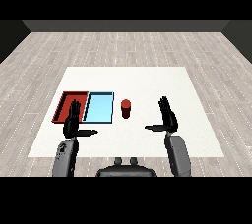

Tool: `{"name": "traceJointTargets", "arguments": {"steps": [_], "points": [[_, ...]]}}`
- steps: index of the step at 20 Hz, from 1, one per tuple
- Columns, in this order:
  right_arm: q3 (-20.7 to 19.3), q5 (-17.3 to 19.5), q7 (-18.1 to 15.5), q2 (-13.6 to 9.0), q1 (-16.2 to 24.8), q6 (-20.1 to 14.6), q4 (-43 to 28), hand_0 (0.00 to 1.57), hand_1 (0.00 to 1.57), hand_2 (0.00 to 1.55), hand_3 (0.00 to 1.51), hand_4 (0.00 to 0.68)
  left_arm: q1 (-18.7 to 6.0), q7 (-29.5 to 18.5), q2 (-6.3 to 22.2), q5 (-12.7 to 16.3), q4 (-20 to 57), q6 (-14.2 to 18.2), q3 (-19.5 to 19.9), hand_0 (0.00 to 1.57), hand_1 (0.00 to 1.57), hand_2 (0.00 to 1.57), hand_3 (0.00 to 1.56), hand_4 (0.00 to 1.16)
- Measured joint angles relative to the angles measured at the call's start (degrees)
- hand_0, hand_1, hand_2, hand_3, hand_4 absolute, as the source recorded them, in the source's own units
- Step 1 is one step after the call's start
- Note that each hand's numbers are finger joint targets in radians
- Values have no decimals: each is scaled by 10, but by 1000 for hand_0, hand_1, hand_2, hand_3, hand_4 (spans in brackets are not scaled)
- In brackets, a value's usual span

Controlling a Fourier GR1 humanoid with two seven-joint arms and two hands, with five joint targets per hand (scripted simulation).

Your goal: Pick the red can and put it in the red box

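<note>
A small red can (126, 108) stands upright on the white table (147, 80), just right of the light blue tray (99, 107). The red tray (66, 101) lies at the left end, touching the blue one. My right hand (168, 117) hovers to the right of the can with a clear gap, fingers straight and thumb pointing left toward it. My left hand (73, 121) is open too, raised over the near edges of the two trays, its fingers covering part of the red tray's right side.
Both trays hold nothing that I can see. The table's near edge runs just behind my forearms, and grey wood floor surrounds the table.
</note>
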Motion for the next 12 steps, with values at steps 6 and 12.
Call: {"name": "traceJointTargets", "arguments": {"steps": [6, 12], "points": [[25, -7, -12, 3, -23, -8, 48, 0, 0, 0, 0, 0, 8, 3, 0, 5, -13, -4, 3, 0, 0, 0, 0, 0], [71, -37, -16, 5, -48, -44, 81, 0, 0, 0, 0, 0, 4, 10, -1, 6, -18, -1, 5, 0, 0, 0, 0, 0]]}}
